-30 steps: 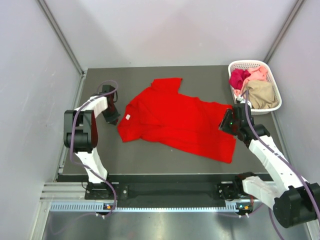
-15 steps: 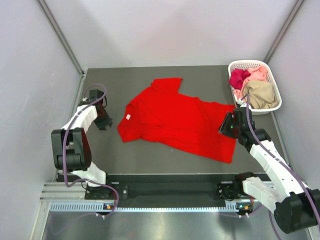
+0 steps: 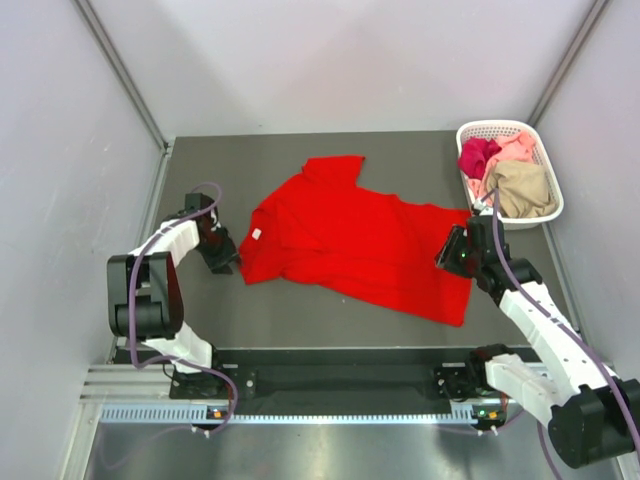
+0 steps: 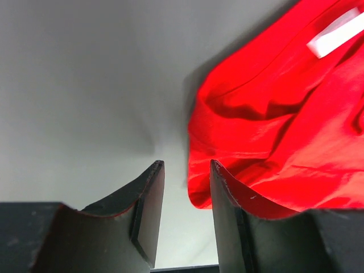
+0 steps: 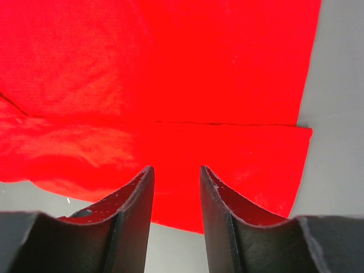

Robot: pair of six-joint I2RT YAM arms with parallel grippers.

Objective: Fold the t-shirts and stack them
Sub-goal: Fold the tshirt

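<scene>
Folding is at its start: the red shirt [image 3: 350, 235] lies spread on the counter [image 3: 300, 315]. The left pincer [image 3: 224, 262], narrowly parted and empty, sits just beside its left edge. The right pincer [image 3: 452, 252], likewise parted and empty, hovers over the hem. Next, each likely needs to pinch an edge.

A dark grey table [image 3: 400, 160] spread beneath the left gripper [image 3: 226, 264] and right gripper [image 3: 447, 252]. Plain pale walls [image 3: 330, 60] rose beyond and beside them, evenly lit.
</scene>
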